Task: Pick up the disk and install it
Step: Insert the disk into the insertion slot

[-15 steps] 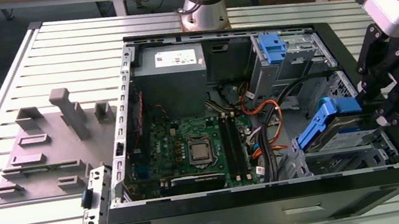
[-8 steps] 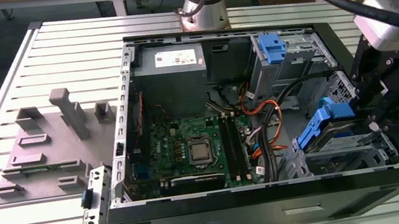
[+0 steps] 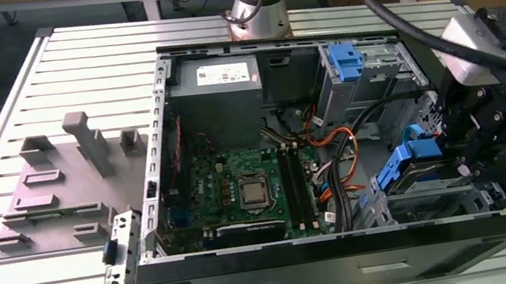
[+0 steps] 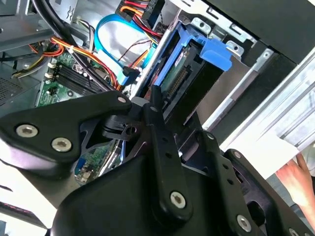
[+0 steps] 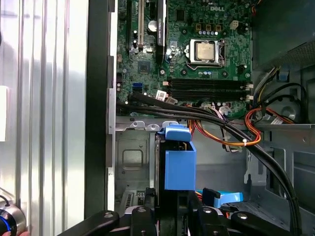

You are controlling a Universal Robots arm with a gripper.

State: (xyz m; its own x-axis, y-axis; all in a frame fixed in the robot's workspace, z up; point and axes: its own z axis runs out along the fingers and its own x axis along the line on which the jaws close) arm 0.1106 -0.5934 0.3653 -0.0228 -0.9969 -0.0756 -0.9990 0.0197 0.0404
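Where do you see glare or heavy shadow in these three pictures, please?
First wrist view: glare bleaches the ribbed silver aluminium table; second wrist view: that table burns white; exterior view: even light, deep shadow inside the black metal computer case.

The disk [image 3: 405, 166] stands at the drive cage [image 3: 437, 200], beside the motherboard [image 3: 236, 166].

Even light, glare on the table [image 5: 49, 98], soft focus.
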